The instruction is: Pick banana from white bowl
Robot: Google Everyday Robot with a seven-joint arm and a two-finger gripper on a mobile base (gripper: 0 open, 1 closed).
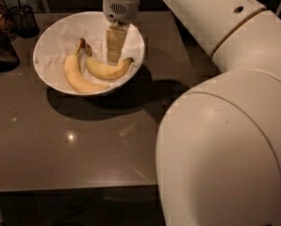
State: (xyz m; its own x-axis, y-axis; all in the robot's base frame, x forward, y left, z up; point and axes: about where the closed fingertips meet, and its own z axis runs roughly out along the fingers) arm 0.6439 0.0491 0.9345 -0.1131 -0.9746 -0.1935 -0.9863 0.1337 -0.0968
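Note:
The white bowl (51, 41), lined with crumpled white paper, sits at the back left of the grey table. Two bananas lie in it. The banana (107, 70), shorter and strongly curved with a brownish stem, lies in the right half. A longer, paler banana (77, 77) lies to its left. My gripper (113, 59) hangs straight down from the wrist into the bowl, its tips just above the middle of the curved banana, touching it or nearly so. The banana still rests in the bowl.
A dark wire-mesh cup (23, 19) stands at the back left, with a dark object (1, 53) in front of it at the table's left edge. My large white arm (225, 140) fills the right foreground. The table's (84, 149) front edge runs along the bottom.

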